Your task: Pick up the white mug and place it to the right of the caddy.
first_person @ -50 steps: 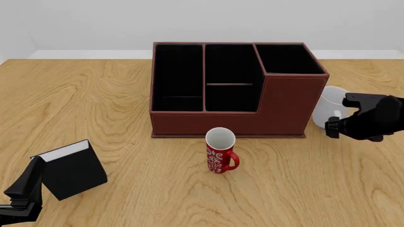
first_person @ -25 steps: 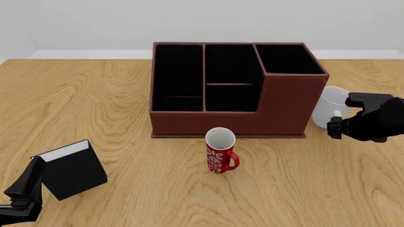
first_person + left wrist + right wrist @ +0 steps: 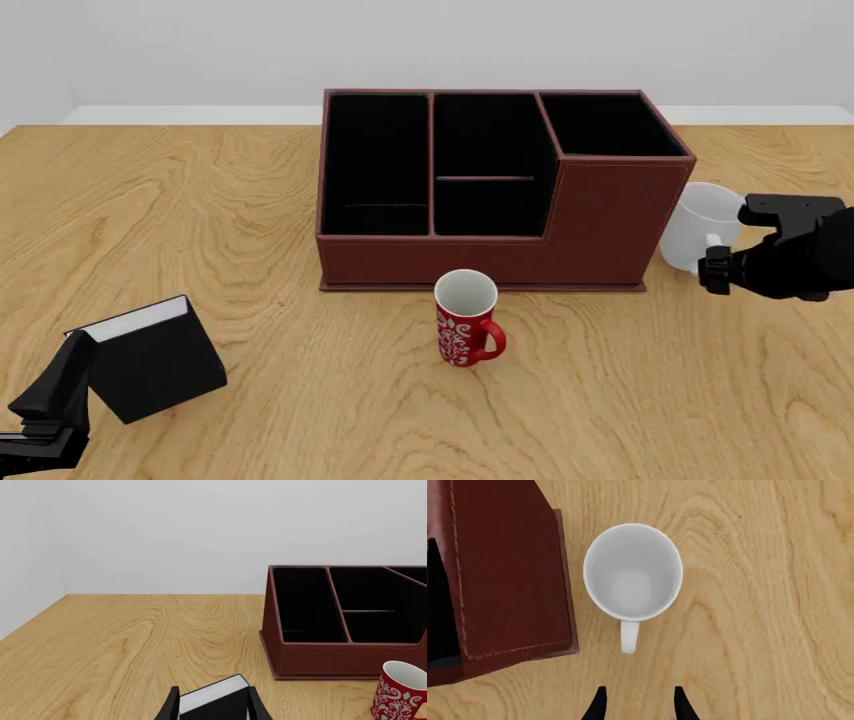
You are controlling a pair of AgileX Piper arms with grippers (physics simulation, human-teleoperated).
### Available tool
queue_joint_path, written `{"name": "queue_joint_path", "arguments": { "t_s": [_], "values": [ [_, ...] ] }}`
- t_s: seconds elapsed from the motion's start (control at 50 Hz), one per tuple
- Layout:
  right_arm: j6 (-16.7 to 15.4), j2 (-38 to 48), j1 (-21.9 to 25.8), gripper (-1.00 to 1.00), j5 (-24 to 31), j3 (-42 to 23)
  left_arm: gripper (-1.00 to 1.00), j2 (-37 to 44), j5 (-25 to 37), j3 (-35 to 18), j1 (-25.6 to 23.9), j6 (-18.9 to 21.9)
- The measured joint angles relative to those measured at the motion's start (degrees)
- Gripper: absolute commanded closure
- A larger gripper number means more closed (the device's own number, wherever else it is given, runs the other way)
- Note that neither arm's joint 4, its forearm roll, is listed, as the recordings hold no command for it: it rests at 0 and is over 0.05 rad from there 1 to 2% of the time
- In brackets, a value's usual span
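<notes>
Wooden table (image 3: 200, 200): the white mug (image 3: 699, 231) stands upright just right of the caddy (image 3: 601, 225). Right tool (image 3: 636, 706), jaws apart and empty, hovers above, mug handle pointing toward it. Left tool (image 3: 212, 711) straddles the book (image 3: 215, 700), grip unclear.

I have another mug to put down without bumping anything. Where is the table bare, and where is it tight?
Bare wood lies left of the caddy, above the black book, and in front of the red mug. It is tight right of the caddy, around the white mug and the right gripper.
</notes>
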Motion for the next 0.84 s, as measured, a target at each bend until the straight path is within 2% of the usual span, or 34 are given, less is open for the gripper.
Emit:
{"name": "queue_joint_path", "arguments": {
  "t_s": [0.84],
  "values": [
    [-1.31,-7.73,0.31,-1.00,2.82,1.28,-1.00,0.00,0.00,0.00,0.00,0.00]
  ]
}}
